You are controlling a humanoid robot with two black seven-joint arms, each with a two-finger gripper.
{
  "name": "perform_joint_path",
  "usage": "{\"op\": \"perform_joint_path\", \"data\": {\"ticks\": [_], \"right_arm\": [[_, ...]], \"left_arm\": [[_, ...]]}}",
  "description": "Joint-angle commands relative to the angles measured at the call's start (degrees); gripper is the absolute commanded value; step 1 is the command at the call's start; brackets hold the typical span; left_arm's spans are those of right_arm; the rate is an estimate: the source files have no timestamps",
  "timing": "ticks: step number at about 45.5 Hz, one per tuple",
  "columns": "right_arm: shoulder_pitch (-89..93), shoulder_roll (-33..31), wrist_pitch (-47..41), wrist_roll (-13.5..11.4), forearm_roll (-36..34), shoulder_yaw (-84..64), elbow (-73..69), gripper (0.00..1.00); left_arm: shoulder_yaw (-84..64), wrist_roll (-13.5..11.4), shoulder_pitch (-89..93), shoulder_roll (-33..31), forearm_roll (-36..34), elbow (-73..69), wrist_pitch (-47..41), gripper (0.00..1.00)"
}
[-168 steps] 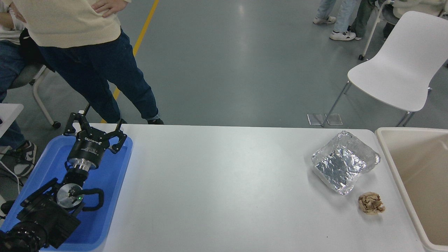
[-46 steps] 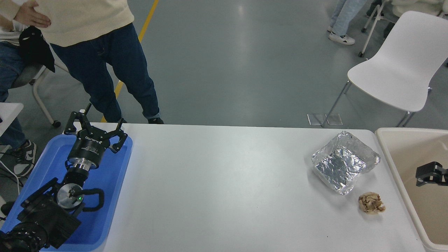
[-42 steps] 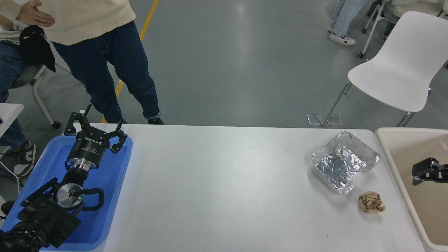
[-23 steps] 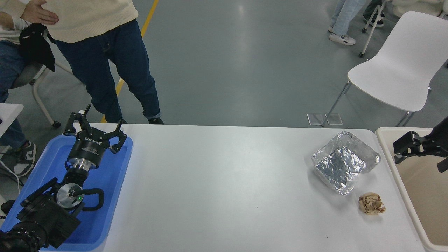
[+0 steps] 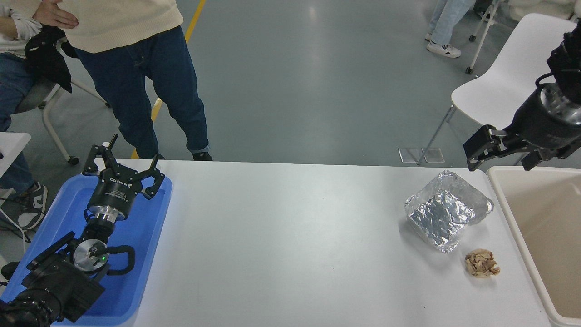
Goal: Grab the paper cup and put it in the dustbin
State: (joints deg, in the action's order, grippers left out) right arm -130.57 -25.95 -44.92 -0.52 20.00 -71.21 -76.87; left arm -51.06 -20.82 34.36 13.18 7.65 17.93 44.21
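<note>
No paper cup shows anywhere in the head view. The beige dustbin stands against the table's right end, and the part of its inside that shows holds nothing. My right gripper hangs high over the bin's far left corner, its fingers spread open with nothing between them. Its arm comes in from the upper right edge. My left gripper is parked open over the blue tray at the lower left.
A crumpled silver foil tray and a brown paper ball lie near the table's right end. A person in jeans stands at the far left side. A white chair is behind the bin.
My right arm has come in from the right edge over the dustbin and climbed up and towards the far side, with its gripper holding nothing. The standing person has shifted a little.
</note>
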Motion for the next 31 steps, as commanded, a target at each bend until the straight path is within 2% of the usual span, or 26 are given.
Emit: {"op": "perform_joint_path", "data": {"ticks": [1, 31], "right_arm": [[-4.6, 0.8, -0.1, 0.0, -0.6, -0.2, -1.3, 1.0], [-5.5, 1.3, -0.1, 0.0, -1.3, 2.4, -1.2, 1.0]], "left_arm": [[0.0, 0.0, 0.0, 0.0, 0.0, 0.0, 0.0, 1.0], [0.0, 0.1, 0.0, 0.0, 0.0, 0.0, 0.0, 1.0]]}}
